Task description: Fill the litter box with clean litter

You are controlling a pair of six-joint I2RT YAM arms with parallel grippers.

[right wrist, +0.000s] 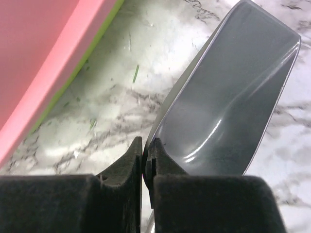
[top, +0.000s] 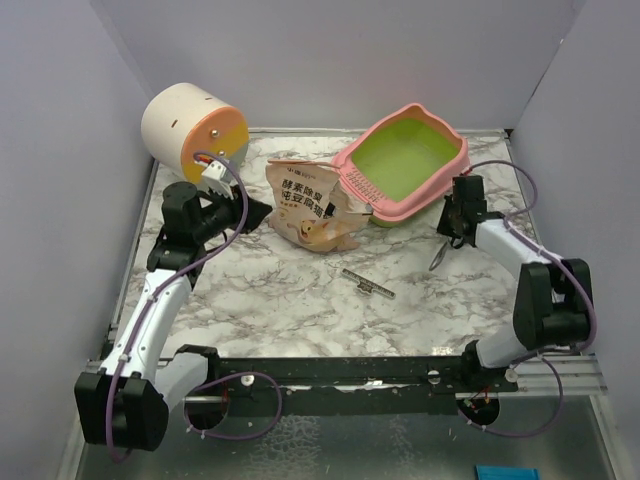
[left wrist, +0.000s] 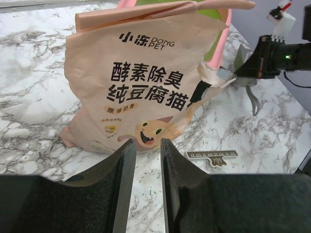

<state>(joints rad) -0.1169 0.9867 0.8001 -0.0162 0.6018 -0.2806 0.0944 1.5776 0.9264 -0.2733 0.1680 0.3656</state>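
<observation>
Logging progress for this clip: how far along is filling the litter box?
Done: the right gripper is shut on the scoop. In hand: the left gripper, open, faces the litter bag. Left: the litter box shows bare green inside, nothing poured yet.

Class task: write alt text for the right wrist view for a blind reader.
The right pincer is shut on the rim of a grey metal scoop above the marble table. The wall of the pink litter box, edged lime green, fills the upper left.

Left pincer ajar, right pincer closed.
</observation>
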